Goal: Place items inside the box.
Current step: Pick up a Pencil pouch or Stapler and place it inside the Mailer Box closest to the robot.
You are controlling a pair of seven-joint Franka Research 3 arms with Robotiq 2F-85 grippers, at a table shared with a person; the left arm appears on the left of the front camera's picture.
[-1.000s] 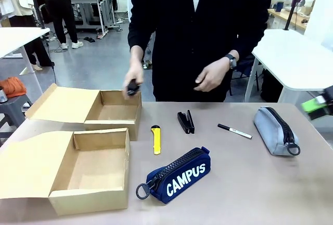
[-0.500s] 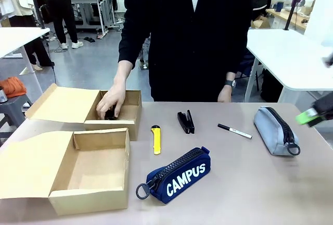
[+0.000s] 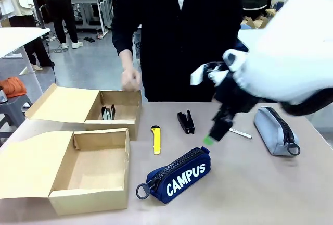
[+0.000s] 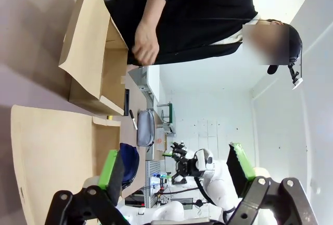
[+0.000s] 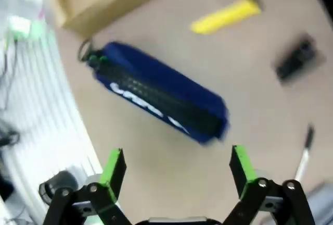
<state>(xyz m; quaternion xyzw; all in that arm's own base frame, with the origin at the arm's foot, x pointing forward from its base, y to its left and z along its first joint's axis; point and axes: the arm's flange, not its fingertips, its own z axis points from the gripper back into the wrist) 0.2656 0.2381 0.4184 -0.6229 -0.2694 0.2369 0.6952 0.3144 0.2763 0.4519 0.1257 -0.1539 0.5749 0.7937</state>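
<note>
The navy "CAMPUS" pouch [image 3: 179, 175] lies at the table's front centre, also below my right gripper [image 5: 177, 165], whose green pads are spread open with nothing between them. In the front view my right gripper [image 3: 210, 137] hovers just above and behind the pouch. The yellow utility knife [image 3: 155, 139] lies left of a black clip-like tool [image 3: 186, 122]. Another black clip tool [image 3: 108, 112] rests inside the far cardboard box [image 3: 115, 123]. The person's hand [image 3: 130, 79] is raised above that box. My left gripper [image 4: 175, 165] is open and holds nothing.
A second open cardboard box [image 3: 88, 170] stands at the front left with its flap laid out. A grey zip pouch [image 3: 276, 130] lies at the right, and a black marker [image 3: 240, 133] is partly behind my right arm. The person stands at the far edge.
The person left a black clip tool in the far box and lifted the hand away. My right arm swung in from the right edge to above the navy pouch.
</note>
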